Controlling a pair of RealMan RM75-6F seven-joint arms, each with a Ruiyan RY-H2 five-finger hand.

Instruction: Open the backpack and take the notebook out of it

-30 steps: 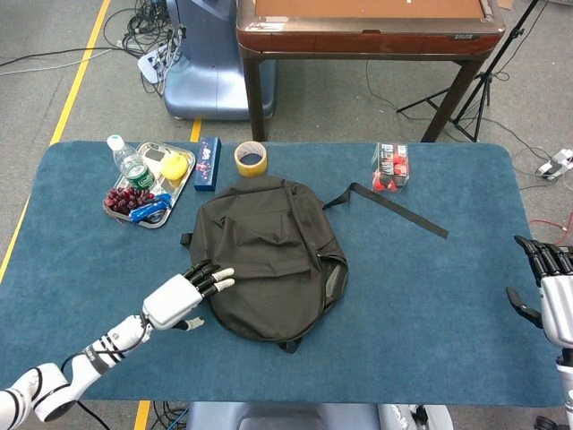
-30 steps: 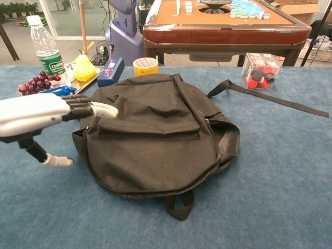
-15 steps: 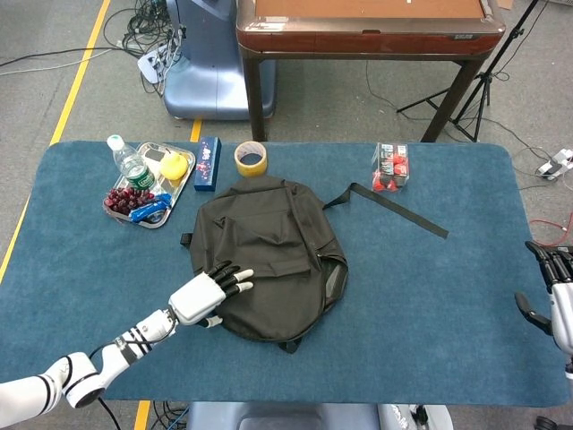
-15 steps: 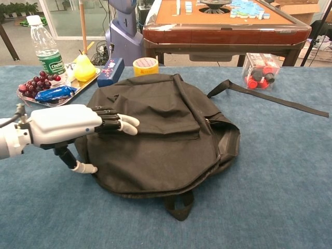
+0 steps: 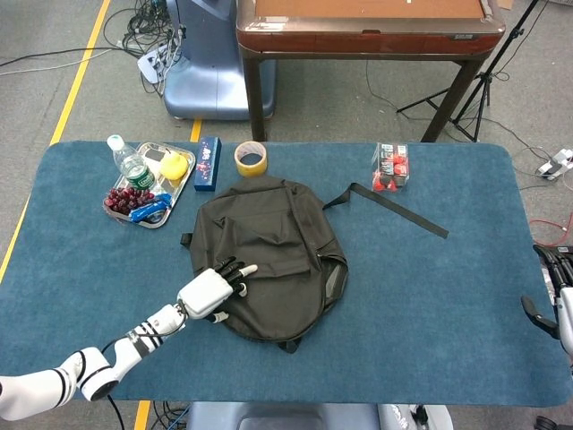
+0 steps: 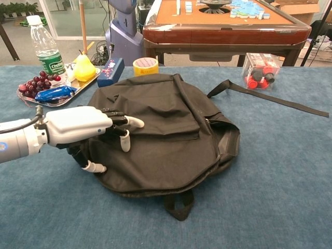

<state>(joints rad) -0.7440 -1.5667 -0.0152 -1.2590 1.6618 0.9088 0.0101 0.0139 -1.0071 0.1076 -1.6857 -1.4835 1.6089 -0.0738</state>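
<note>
A black backpack [image 5: 269,251] [image 6: 161,129] lies flat in the middle of the blue table, unzipped, its flap lying down, with one long strap [image 5: 398,210] trailing to the right. No notebook shows. My left hand [image 5: 213,288] [image 6: 85,127] hovers over the backpack's near left part, its fingers spread and pointing across the fabric, nothing in its hold; whether it touches the fabric I cannot tell. My right hand [image 5: 560,300] shows only partly at the table's right edge in the head view, far from the bag, and its fingers are cut off by the frame.
A metal tray [image 5: 124,213] [image 6: 57,100] with grapes, a water bottle [image 5: 130,163] and yellow fruit sits at the far left. A blue box [image 5: 208,163], a tape roll [image 5: 252,159] and a clear box of red items [image 5: 390,167] stand behind the bag. A brown table [image 5: 367,36] is beyond.
My left hand has moved right and down onto the backpack's left side, one finger now bent downward. My right hand has slid further back toward the right edge of the head view.
</note>
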